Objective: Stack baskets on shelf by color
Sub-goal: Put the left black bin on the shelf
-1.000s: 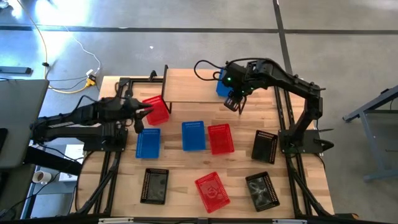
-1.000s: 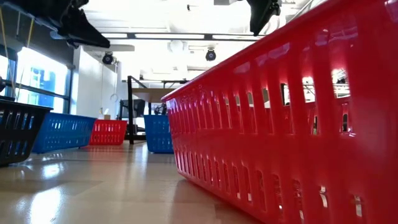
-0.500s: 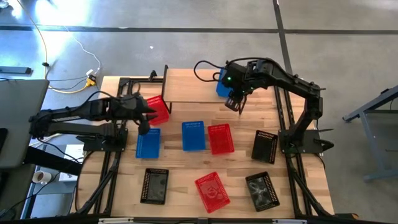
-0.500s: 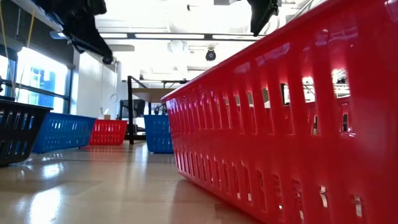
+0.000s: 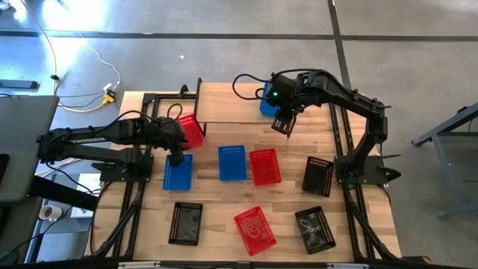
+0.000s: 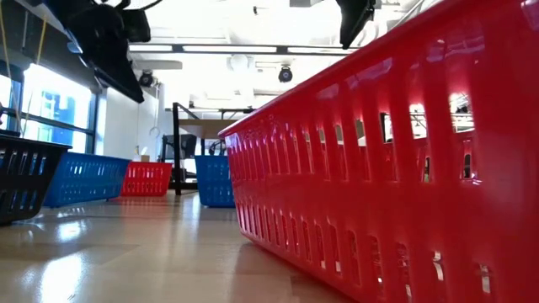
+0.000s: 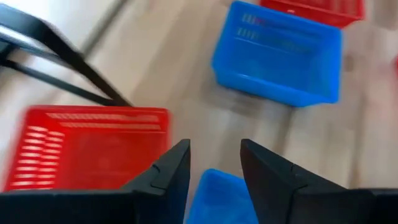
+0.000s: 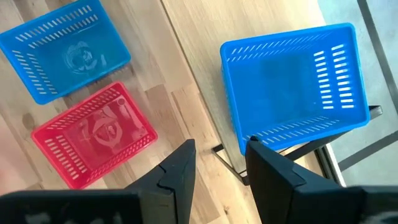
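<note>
In the high view the shelf (image 5: 228,104) stands at the table's far side, with one blue basket (image 5: 267,103) on its right end. My right gripper (image 5: 282,124) hangs open just near of that basket (image 8: 292,84), touching nothing. My left gripper (image 5: 176,154) is open above the far end of a blue basket (image 5: 178,173) lying on the table, with a red basket (image 5: 189,131) just beyond it by the shelf's left end. The left wrist view shows that red basket (image 7: 87,146) and the blue one's edge (image 7: 217,199) under my fingers.
More baskets rest on the tabletop: a blue one (image 5: 232,162) and a red one (image 5: 264,166) in the middle, a black one (image 5: 319,175) on the right, and black (image 5: 185,223), red (image 5: 255,228) and black (image 5: 314,229) ones along the near edge. The shelf's left and middle parts are bare.
My left gripper has swung from beside the red basket toward the table's near edge and a little right, ending above the far end of the left blue basket. No basket has moved.
</note>
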`<action>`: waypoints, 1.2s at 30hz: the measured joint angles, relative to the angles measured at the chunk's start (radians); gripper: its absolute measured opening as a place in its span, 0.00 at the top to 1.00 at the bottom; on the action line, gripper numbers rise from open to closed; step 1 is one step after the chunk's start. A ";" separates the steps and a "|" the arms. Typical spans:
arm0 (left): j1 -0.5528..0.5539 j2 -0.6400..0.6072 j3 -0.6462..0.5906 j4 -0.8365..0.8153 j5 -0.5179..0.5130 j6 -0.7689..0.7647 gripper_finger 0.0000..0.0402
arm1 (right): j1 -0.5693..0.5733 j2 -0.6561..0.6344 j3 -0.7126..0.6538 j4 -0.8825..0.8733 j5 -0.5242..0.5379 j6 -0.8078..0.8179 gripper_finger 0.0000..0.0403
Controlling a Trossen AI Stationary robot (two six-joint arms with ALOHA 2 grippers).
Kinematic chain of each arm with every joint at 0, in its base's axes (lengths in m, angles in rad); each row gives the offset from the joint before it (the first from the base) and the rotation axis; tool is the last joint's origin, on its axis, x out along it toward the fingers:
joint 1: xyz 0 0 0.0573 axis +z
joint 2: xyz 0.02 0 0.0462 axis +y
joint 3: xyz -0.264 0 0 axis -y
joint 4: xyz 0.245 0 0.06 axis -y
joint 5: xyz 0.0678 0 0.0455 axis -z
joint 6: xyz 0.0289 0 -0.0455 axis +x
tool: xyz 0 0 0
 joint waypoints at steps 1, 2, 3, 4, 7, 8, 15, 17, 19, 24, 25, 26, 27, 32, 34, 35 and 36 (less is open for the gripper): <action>-0.004 0.007 0.000 0.000 0.021 -0.003 0.68 | 0.000 0.000 0.000 0.000 0.003 -0.010 0.69; -0.010 0.015 0.000 -0.003 0.044 -0.004 0.68 | 0.000 0.000 0.000 0.000 0.004 -0.014 0.69; -0.018 0.024 0.000 -0.008 0.064 -0.004 0.68 | 0.000 0.000 0.000 0.000 0.003 -0.016 0.69; -0.027 0.030 0.000 -0.016 0.087 -0.005 0.68 | 0.000 0.000 0.000 0.000 0.003 -0.018 0.69; -0.069 0.049 0.000 -0.044 0.150 -0.036 0.68 | 0.000 0.000 0.000 0.000 0.003 -0.019 0.69; -0.086 0.055 0.000 -0.053 0.170 -0.052 0.68 | 0.000 0.000 0.000 0.000 0.003 -0.023 0.69; -0.244 0.077 0.000 -0.073 0.244 -0.167 0.68 | 0.000 0.000 0.000 0.003 0.004 -0.042 0.69; -0.295 0.079 0.000 -0.071 0.251 -0.227 0.68 | 0.000 0.000 0.000 0.004 0.004 -0.045 0.69; -0.354 0.080 0.000 -0.070 0.251 -0.284 0.68 | 0.000 0.000 0.000 0.006 0.004 -0.045 0.69; -0.489 0.080 0.000 -0.064 0.230 -0.367 0.68 | 0.000 0.000 0.000 0.011 0.004 -0.045 0.69; -0.511 0.085 0.000 -0.060 0.217 -0.381 0.68 | 0.000 0.000 0.000 0.012 0.004 -0.045 0.69; -0.530 0.090 0.000 -0.053 0.203 -0.393 0.68 | 0.000 0.000 0.000 0.012 0.004 -0.045 0.69; -0.546 0.095 0.000 -0.044 0.192 -0.402 0.68 | 0.000 0.000 0.000 0.013 0.004 -0.045 0.69; -0.609 0.144 0.000 0.024 0.189 -0.421 0.68 | 0.000 0.000 0.000 0.021 0.004 -0.053 0.69; -0.626 0.172 0.000 0.052 0.189 -0.422 0.68 | 0.000 0.000 0.000 0.021 0.004 -0.064 0.69; -0.634 0.189 0.000 0.062 0.190 -0.428 0.68 | 0.000 0.000 0.000 0.021 0.004 -0.066 0.69; -0.641 0.205 0.000 0.076 0.193 -0.437 0.68 | 0.000 0.000 0.000 0.021 0.004 -0.067 0.69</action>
